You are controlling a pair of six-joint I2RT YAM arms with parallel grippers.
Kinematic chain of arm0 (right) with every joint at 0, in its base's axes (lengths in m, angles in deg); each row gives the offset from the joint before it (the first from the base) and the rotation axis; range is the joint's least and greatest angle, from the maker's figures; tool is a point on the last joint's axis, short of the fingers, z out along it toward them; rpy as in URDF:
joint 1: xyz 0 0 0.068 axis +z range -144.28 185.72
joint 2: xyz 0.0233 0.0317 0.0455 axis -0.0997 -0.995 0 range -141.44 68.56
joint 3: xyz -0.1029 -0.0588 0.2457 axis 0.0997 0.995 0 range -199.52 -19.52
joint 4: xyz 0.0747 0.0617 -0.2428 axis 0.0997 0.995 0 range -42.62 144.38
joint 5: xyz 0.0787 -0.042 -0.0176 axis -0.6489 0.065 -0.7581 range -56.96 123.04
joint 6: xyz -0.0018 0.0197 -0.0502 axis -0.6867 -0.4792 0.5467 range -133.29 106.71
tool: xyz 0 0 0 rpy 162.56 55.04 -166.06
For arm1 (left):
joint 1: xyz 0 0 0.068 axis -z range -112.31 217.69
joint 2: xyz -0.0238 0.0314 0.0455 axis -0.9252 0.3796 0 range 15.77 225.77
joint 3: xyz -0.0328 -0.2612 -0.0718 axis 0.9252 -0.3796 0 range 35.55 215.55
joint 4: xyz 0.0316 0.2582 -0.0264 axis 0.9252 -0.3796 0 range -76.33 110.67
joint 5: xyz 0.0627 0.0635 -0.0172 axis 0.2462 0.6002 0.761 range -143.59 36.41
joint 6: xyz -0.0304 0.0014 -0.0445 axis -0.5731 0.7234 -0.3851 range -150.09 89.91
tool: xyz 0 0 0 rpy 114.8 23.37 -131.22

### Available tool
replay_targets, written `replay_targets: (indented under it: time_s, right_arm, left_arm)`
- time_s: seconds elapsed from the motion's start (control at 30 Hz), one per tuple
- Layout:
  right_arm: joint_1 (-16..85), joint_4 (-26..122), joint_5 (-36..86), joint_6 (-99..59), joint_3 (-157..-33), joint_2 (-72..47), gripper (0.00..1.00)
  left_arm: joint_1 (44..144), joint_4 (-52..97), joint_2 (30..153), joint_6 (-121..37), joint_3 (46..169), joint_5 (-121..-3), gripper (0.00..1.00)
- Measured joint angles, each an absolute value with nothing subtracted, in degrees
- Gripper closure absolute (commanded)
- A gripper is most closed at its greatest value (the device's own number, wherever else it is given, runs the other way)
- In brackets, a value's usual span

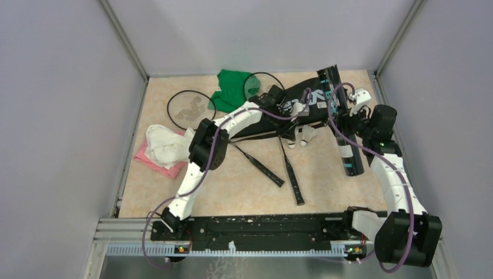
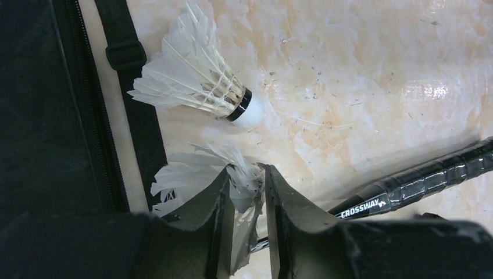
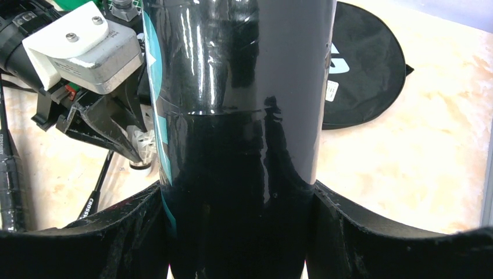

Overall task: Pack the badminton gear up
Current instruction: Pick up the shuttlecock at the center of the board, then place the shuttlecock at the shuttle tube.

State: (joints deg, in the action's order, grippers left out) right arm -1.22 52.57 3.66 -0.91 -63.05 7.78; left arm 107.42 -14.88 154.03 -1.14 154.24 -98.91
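My left gripper point(image 2: 249, 172) is pinched on the crumpled feathers of a white shuttlecock point(image 2: 244, 189) lying on the table beside the black bag point(image 2: 40, 116). A second shuttlecock point(image 2: 203, 81) lies free just beyond it. My right gripper point(image 3: 238, 189) is shut around the long black tube point(image 3: 238, 116) with teal lettering, holding it tilted at the right of the table point(image 1: 344, 125). Two black rackets lie on the table; one head point(image 1: 189, 108) is at the left, the other point(image 1: 258, 85) is by the green cloth. Their handles point(image 1: 295, 186) point toward me.
A green cloth point(image 1: 232, 87) lies at the back beside the bag point(image 1: 302, 103). White and pink cloths point(image 1: 164, 148) are bunched at the left edge. A "CROSSWAY" racket handle point(image 2: 418, 181) runs just right of my left fingers. Walls enclose the table on three sides.
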Motion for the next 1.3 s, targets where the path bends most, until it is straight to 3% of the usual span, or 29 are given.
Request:
replay_targets:
  time_s: [0.27, 0.53, 0.87, 1.3]
  right_arm:
    - [-1.22, 52.52, 3.41, -0.91, -63.05, 7.78, 0.67]
    - [-1.22, 52.57, 2.13, 0.49, -63.05, 7.78, 0.67]
    - [-0.65, 53.11, -6.31, 4.82, -63.03, 7.80, 0.67]
    - [7.65, 57.07, -14.01, 12.29, -63.01, 7.85, 0.67]
  left_arm:
    - [106.87, -16.12, 152.63, -1.07, 154.24, -99.24, 1.00]
    - [104.16, -16.93, 145.81, -3.91, 151.86, -102.91, 1.00]
    - [93.43, -8.58, 124.59, -15.45, 138.27, -109.73, 1.00]
    - [84.91, 0.12, 104.72, -27.39, 125.39, -111.89, 1.00]
